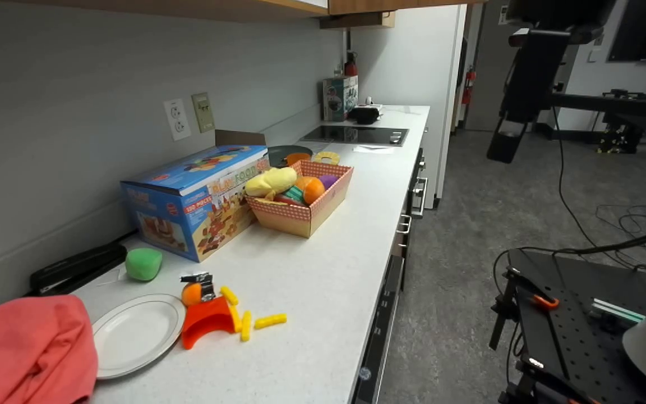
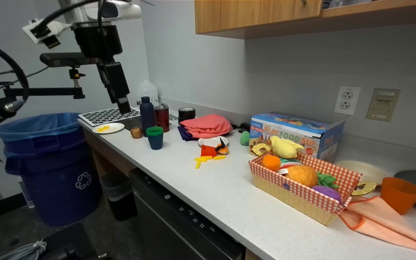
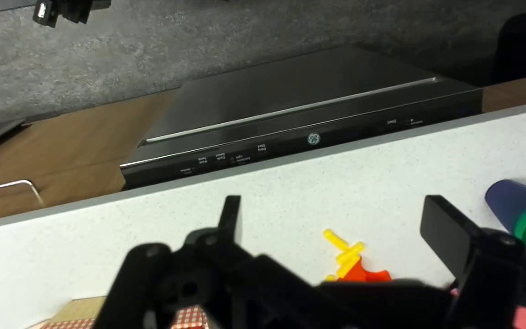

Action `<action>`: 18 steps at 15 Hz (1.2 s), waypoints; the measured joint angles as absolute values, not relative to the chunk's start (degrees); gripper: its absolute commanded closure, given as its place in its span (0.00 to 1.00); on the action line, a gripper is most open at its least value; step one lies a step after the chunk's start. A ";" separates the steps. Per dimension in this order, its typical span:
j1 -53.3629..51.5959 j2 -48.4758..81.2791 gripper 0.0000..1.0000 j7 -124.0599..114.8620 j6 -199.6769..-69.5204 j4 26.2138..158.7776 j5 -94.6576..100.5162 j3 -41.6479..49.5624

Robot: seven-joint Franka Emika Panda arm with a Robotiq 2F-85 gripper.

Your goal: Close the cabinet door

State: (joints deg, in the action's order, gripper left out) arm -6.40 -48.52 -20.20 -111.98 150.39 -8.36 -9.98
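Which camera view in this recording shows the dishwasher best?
The wrist view: there the dishwasher shows its control strip end to end. Both exterior views show only part of the dishwasher, cut off by the picture's bottom edge.

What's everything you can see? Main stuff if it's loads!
counter: 1, white, along wall
cabinet door: 1+, brown, above counter
dishwasher: 1, black, under counter
cooktop: 1, black, along counter
play-food box: 1, blue, on counter
checkered basket: 1, red-and-tan, beside box
toy fries: 4+, yellow, on counter
fries holder: 1, red, by fries
plates: 2+, white, on counter
cloths: 2+, coral and peach, on counter
cups: 2+, blue, green, orange, on counter
bottle: 1, navy, on counter
tumbler: 1, red, beside bottle
gripper: 1, black, midair, open
arm: 1, white, above gripper
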 measured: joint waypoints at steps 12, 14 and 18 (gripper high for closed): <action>-1.87 -48.76 0.00 -22.41 -116.05 142.06 -8.40 -8.59; -0.10 -48.82 0.00 -22.88 -116.14 138.21 -8.14 -8.59; 3.14 -48.89 0.00 -22.61 -116.17 132.89 -4.51 -8.41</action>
State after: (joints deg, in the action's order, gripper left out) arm 3.14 -48.89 -22.61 -116.17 132.89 -4.51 -8.41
